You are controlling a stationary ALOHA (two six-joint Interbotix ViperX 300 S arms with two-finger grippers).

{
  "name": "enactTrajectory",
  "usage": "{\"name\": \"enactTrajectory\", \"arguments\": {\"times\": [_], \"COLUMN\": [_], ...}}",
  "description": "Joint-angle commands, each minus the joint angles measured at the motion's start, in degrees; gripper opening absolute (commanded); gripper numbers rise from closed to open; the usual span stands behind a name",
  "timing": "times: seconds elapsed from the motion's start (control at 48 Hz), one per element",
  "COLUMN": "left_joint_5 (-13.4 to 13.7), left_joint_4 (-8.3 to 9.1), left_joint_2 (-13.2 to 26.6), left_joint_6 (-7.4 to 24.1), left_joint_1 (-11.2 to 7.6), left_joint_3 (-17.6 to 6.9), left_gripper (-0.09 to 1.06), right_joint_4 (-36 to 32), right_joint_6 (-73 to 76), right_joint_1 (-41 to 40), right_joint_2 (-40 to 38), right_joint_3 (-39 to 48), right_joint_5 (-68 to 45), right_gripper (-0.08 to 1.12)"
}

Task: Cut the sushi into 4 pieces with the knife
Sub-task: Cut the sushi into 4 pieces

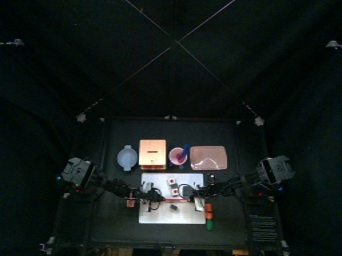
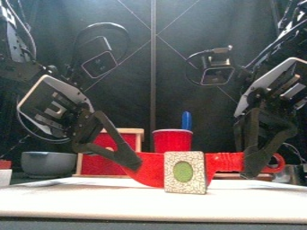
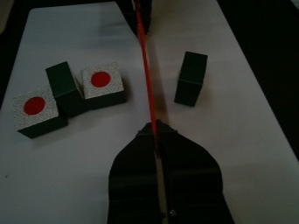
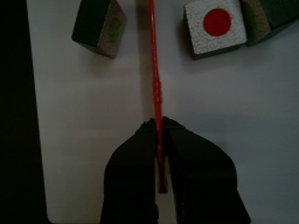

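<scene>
Sushi (image 2: 185, 172) lies in separate dark green blocks on the white cutting board (image 4: 87, 131), at the front middle of the worktop (image 1: 127, 225). In the left wrist view three blocks (image 3: 100, 83) crowd together on one side of the red knife (image 3: 145, 79), and a single block (image 3: 191, 77) stands just on the other side. Left claw (image 3: 153, 136) and right claw (image 4: 156, 127) are each pinched narrow on the knife, one at each end, so the blade runs level across the board between them; the front view does not settle whether its edge touches the board. Four pieces seem to be apart already, though one dark block among the three is hard to tell from its neighbour, so the cutting step looks at or near its end. If a joint is left, the next move calls for both claws to bring the blade squarely over it and press down together, keeping it level; otherwise, for lifting the knife clear without nudging the blocks. A red cup (image 2: 174, 141) with a blue knife (image 2: 186, 119) stands behind.
</scene>
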Motion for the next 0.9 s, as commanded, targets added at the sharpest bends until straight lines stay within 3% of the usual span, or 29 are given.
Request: {"name": "enactTrajectory", "arguments": {"times": [0.021, 0.271, 0.479, 0.604, 0.708, 0.896], "left_joint_5": [1.0, 1.0, 2.0, 3.5, 4.7, 4.8], "left_joint_4": [-1.14, -1.58, -0.88, 0.35, 1.85, 2.11], "left_joint_2": [2.0, 2.0, -1.5, -4.1, -6.5, -11.1], "left_joint_6": [0.4, 0.8, 1.0, 1.0, 0.9, 0.9], "left_joint_1": [0.26, 2.55, 3.69, 3.69, 3.69, 3.96], "left_joint_3": [0.8, 0.7, 0.9, 0.7, 0.7, 1.0], "left_gripper": [0.14, 0.14, 0.17, 0.28, 0.44, 0.67], "right_joint_4": [-0.3, -1.1, -1.4, -1.1, -1.1, -1.0], "right_joint_6": [0.0, 0.0, 0.0, 0.1, 0.1, 0.1], "right_joint_1": [-0.4, -1.6, -1.4, -1.2, -1.1, -1.1], "right_joint_2": [1.1, -0.3, -3.5, -5.6, -7.1, -11.1], "right_joint_3": [0.2, 0.1, -0.1, 0.0, 0.2, 1.4], "right_joint_5": [0.3, 0.6, 1.8, 3.3, 4.6, 7.3], "right_gripper": [0.11, 0.11, 0.11, 0.11, 0.11, 0.11]}}
